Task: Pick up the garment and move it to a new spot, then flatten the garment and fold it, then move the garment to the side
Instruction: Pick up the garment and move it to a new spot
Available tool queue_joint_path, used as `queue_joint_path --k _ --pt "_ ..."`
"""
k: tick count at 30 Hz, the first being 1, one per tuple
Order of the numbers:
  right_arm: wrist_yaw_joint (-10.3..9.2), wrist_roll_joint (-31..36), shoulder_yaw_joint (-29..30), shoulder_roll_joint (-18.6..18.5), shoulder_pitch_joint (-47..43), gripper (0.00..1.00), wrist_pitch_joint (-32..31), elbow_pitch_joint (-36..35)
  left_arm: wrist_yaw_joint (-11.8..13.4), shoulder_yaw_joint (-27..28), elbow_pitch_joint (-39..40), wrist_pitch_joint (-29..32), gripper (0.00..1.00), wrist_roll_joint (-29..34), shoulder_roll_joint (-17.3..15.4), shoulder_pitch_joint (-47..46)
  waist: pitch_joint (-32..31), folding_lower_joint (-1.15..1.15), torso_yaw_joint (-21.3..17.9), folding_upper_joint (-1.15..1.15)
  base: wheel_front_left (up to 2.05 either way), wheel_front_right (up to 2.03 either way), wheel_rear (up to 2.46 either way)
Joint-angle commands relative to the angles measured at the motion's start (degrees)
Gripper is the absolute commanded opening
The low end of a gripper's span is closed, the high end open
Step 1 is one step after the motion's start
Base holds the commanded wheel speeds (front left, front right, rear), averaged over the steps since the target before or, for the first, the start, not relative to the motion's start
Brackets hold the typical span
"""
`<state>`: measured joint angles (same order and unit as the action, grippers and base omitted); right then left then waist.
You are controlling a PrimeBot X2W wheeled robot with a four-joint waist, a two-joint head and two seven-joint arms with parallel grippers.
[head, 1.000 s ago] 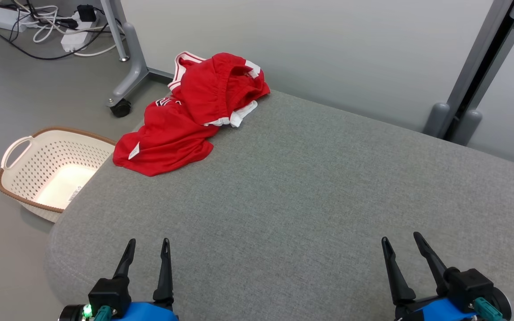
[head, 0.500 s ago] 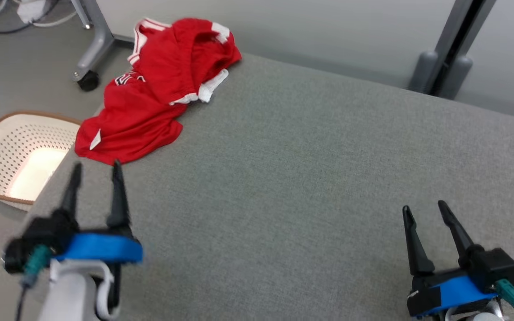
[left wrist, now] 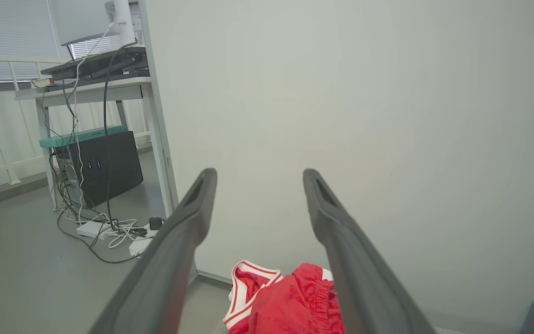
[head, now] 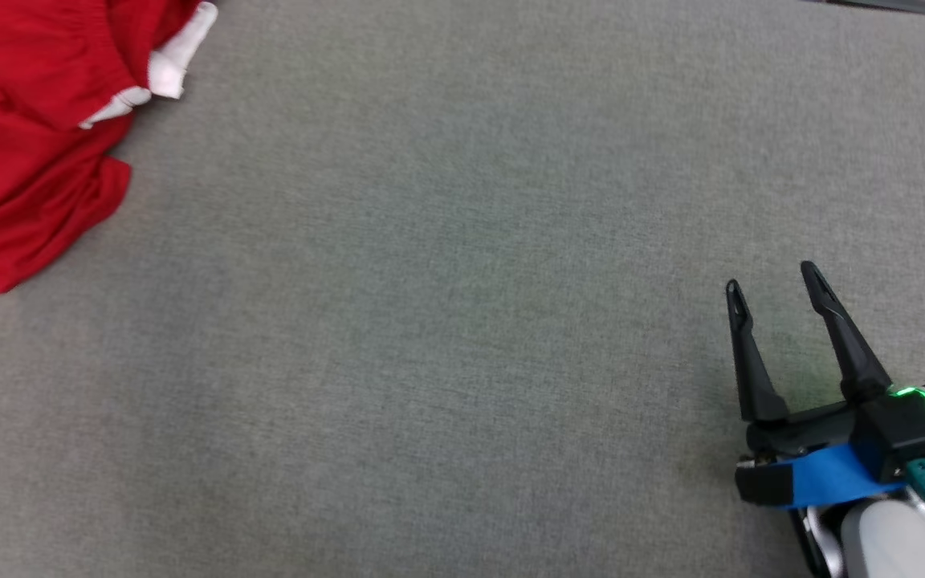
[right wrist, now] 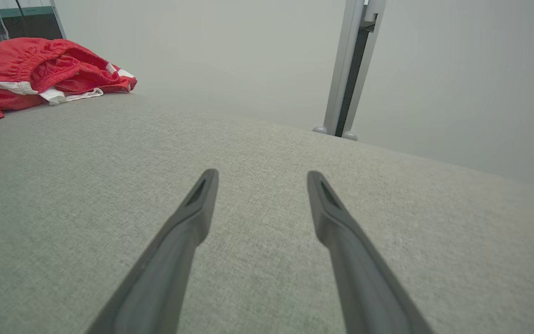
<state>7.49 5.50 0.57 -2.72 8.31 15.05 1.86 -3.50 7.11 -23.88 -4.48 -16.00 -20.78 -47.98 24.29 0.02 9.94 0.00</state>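
Observation:
The garment (head: 25, 152) is a crumpled red piece with white trim, lying at the far left corner of the grey padded table (head: 446, 305). The left wrist view looks out roughly level at the wall, with the garment (left wrist: 290, 301) at the bottom edge, framed between the spread fingers of my left gripper (left wrist: 258, 174), which is open and holds nothing. My right gripper (head: 772, 277) hovers open over the table's right side, far from the cloth. In the right wrist view the garment (right wrist: 40, 69) lies at the upper left, well beyond the right gripper (right wrist: 262, 175).
A pale wall (left wrist: 364, 116) rises just behind the table. A desk (left wrist: 86, 88) with a dark box (left wrist: 102, 162) and loose cables (left wrist: 109, 229) stands on the floor to the left. A grey post (right wrist: 352, 65) stands behind the table's right side.
The head camera has tilted down and right, so the garment now sits at the picture's left edge. My left gripper has risen out of the head view. The right gripper has moved forward.

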Motion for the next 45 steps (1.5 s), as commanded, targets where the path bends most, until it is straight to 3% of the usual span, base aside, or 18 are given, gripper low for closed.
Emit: queue_joint_path --k 1,11,18,24,25,26,27,28,29,30,40,45 --pt "0.00 1.12 1.13 -0.30 0.88 1.00 0.20 -1.75 -0.09 -0.07 -4.22 1.31 1.00 0.21 -0.92 -2.26 1.94 -0.02 -1.16 0.00 0.00 0.00 0.00" --pt "0.01 1.06 2.11 -0.25 0.64 1.00 0.21 -6.57 -0.78 -5.06 -19.39 4.01 1.00 3.03 -1.19 -8.18 8.42 -0.02 -4.67 0.00 0.00 0.00 0.00" --pt "0.00 0.08 1.34 -0.27 1.25 1.00 0.19 -7.70 1.93 -7.52 -28.47 7.49 1.00 5.63 -2.46 -11.31 11.21 -0.02 -6.39 0.00 0.00 0.00 0.00" --pt "0.00 -0.87 1.06 -0.27 1.92 1.00 0.19 -7.34 2.39 -8.43 -32.95 8.99 1.00 5.75 -2.83 -12.91 11.48 -0.02 -7.05 0.00 0.00 0.00 0.00" --pt "0.00 -1.05 0.95 -0.27 2.05 1.00 0.19 -7.28 2.49 -8.49 -33.48 9.02 0.91 5.80 -3.11 -13.24 11.48 -0.02 -7.13 0.00 0.00 0.00 0.00" --pt "0.00 -1.21 0.85 -0.27 2.11 1.00 0.19 -7.24 2.59 -8.53 -33.85 8.86 0.63 5.81 -3.43 -13.56 11.47 -0.02 -7.20 0.00 0.00 0.00 0.00" --pt "0.00 -1.25 0.75 -0.27 2.16 1.00 0.19 -7.15 2.65 -8.60 -34.19 8.69 0.42 5.84 -3.57 -13.77 11.41 -0.02 -7.25 0.00 0.00 0.00 0.00" --pt "0.00 -1.34 0.66 -0.27 2.28 1.00 0.19 -7.08 2.69 -8.67 -34.57 8.40 0.29 5.89 -3.88 -13.92 11.34 -0.02 -7.30 0.00 0.00 0.00 0.00" --pt "0.00 -1.42 0.64 -0.27 2.39 1.00 0.19 -6.99 2.86 -8.73 -34.78 8.00 0.04 5.99 -4.16 -14.14 11.21 -0.02 -7.33 0.00 0.00 0.00 0.00" --pt "0.00 -1.48 0.69 -0.27 2.42 1.00 0.19 -6.93 3.02 -8.81 -34.84 7.43 0.00 6.01 -4.27 -14.41 11.00 -0.02 -7.33 0.00 0.00 0.00 0.00" --pt "0.00 -2.89 0.05 -0.27 3.01 1.00 0.21 -4.88 3.02 -9.68 -35.11 2.20 0.00 6.21 -5.62 -15.49 4.77 -0.02 -7.56 0.00 0.00 0.00 0.00" --pt "0.01 -4.29 -0.28 -0.25 2.49 1.00 0.21 -2.68 1.52 -10.87 -33.92 1.09 0.00 6.35 -5.72 -16.18 -1.05 -0.02 -8.46 0.00 0.00 0.00 0.00"
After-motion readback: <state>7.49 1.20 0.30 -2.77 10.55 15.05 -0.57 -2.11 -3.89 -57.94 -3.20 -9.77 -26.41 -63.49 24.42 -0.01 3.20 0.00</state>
